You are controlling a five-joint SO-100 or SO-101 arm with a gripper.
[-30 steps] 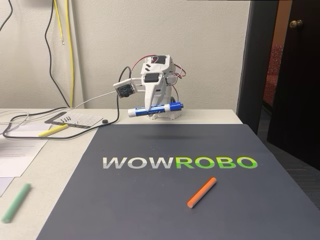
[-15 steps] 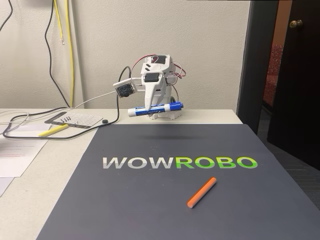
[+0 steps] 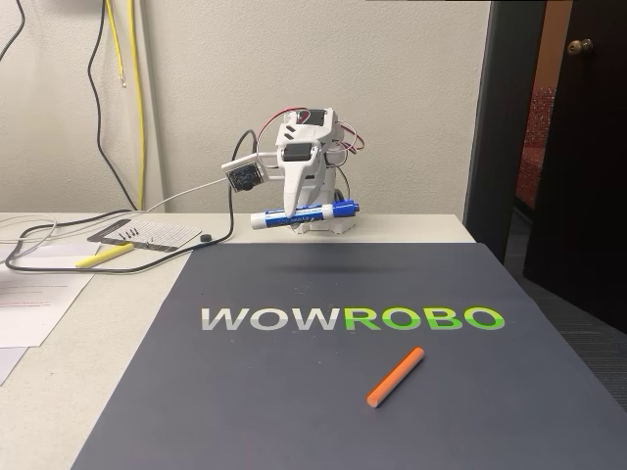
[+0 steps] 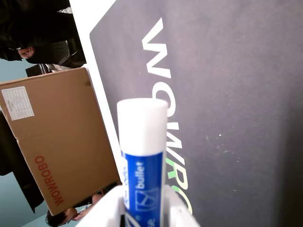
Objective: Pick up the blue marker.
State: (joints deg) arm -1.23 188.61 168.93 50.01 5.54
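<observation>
Fixed view first: I see my arm (image 3: 312, 162) at the back of the table (image 3: 118, 323), curled up high near the wall. My gripper (image 3: 291, 218) is closed tight on the marker (image 3: 304, 215). The marker is up in the air, above the back edge of the dark mat (image 3: 294, 392). It lies almost flat, with the blue cap (image 3: 342, 208) a bit higher and pointing right, and the white end pointing left. A soft shadow sits on the mat under it.

On the mat I read big letters, WOWROBO (image 3: 353, 318). An orange stick (image 3: 396, 376) lies in front of the letters, tilted, well apart from the marker. A yellow stick (image 3: 103, 256) lies far left on the table, next to a black cable (image 3: 59, 262) and some papers (image 3: 34, 299).

The wrist view looks along the marker (image 4: 142, 161). Its white end points up in the picture and its blue label sits between the two white fingers (image 4: 109, 210) at the bottom. Past it I see the mat (image 4: 236, 94) with its letters, and a brown box (image 4: 52, 142) off the table on the left.
</observation>
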